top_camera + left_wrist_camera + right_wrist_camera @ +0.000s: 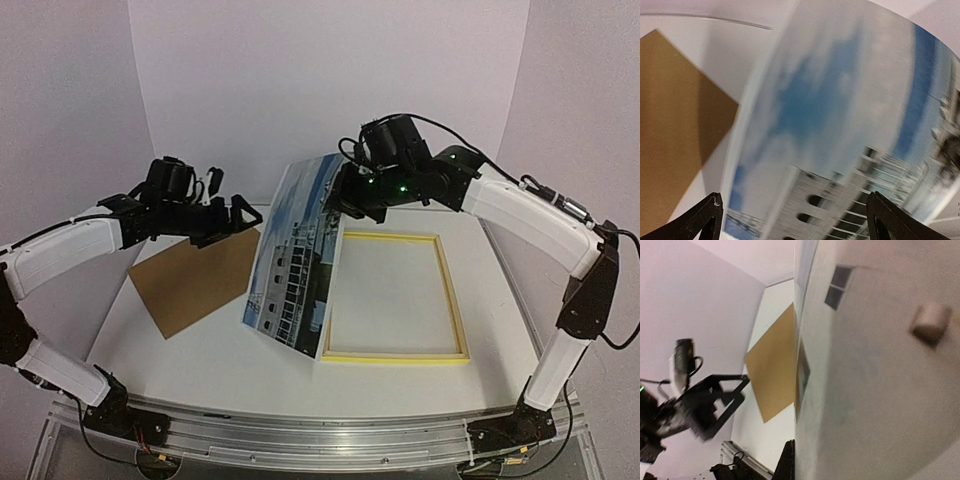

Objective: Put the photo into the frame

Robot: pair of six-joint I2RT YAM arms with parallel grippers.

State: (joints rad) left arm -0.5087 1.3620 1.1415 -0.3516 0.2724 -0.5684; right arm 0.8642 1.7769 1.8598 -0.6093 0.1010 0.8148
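Bench (200, 352) surface is white and carries everything, with both arm bases at its near edge.

Next in size, the frame (397, 357) lies flat on the right half of the bench. Its yellow rails enclose bare white surface, and its long sides run from the near edge toward the far edge.

The photo (292, 262) is slightly smaller and stands tilted at the middle of the bench. Its lower edge rests on the surface just left of the frame's left rail, and its near corner sits right at the frame's near-left corner. Whether the two touch cannot be told. Its upper edge is lifted off the bench toward the far edge, and the printed building and blue sky face the left edge.

A brown backing board (190, 285) lies flat toward the left edge, turned so one corner points at the far edge. It is apart from the photo.

The right gripper (338, 203) is clamped on the photo's raised upper edge and holds the sheet up. In the right wrist view the sheet's white back shows at a slant, very close to the lens.

The left gripper (238, 214) hangs above the board's far corner, near the photo's printed face. Its fingers (707, 217) are spread wide and hold nothing.
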